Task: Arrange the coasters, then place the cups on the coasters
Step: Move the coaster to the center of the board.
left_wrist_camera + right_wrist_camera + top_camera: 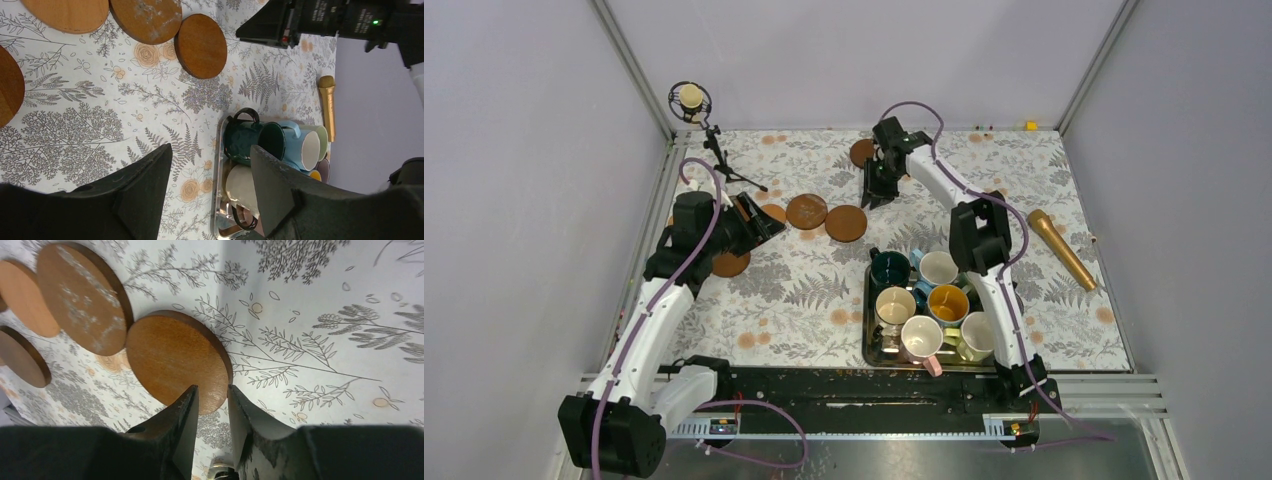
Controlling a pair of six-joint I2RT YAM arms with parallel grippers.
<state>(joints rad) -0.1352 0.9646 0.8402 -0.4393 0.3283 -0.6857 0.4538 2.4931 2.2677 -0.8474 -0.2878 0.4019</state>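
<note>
Watch right gripper (212, 388): jaws narrowly parted, nothing clamped, tips over rim of brown coaster (175, 362) at mid-table. Drop carelessly and you shove it onto speckled coaster (82, 305) touching it; mugs would then crowd. Cups (924, 305) sit in tray (866, 325), near right. Right arm stretched far, wrist pitched down. Left gripper (210, 147) wide, empty, raised at left. Arms close: clash risk.

The left arm (652, 318) rises from its base and bends inward at the elbow. The left pincer (762, 224) sits high and points right, its fingers (150, 185) spread wide with nothing between them. The right arm (1002, 300) reaches far forward, folds at the elbow and stretches leftward. The right pincer (871, 195) tips downward, its jaws a narrow gap apart, clasping nothing.
</note>
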